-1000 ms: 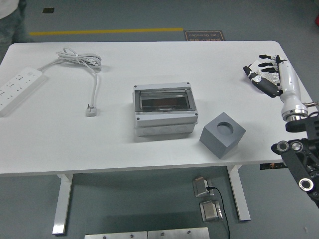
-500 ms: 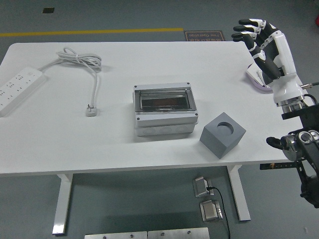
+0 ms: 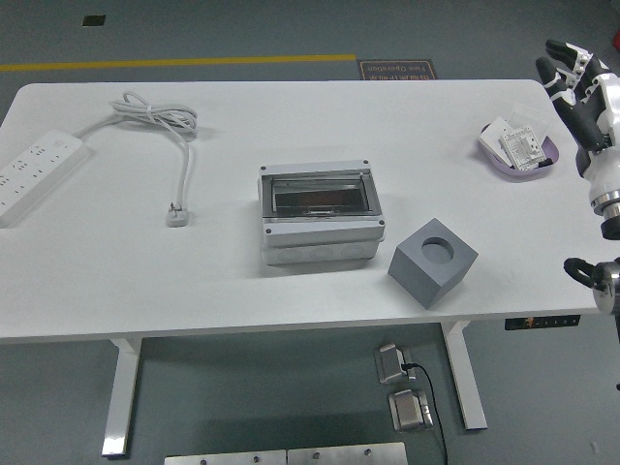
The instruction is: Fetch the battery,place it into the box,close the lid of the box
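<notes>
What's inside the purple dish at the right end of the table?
The purple dish holds white rectangular pieces, one with small dark markings. Whether one is the battery, and anything beneath them, cannot be seen. The right hand is beside it, not touching.

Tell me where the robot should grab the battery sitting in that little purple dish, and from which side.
Probably from above. The battery lies flat in the shallow purple dish near the table's far right corner, so the dish's rim blocks a sideways approach. Pinch it across its two longer edges, fingertips pointing down. The right hand, open just right of the dish, is nearest.
</notes>
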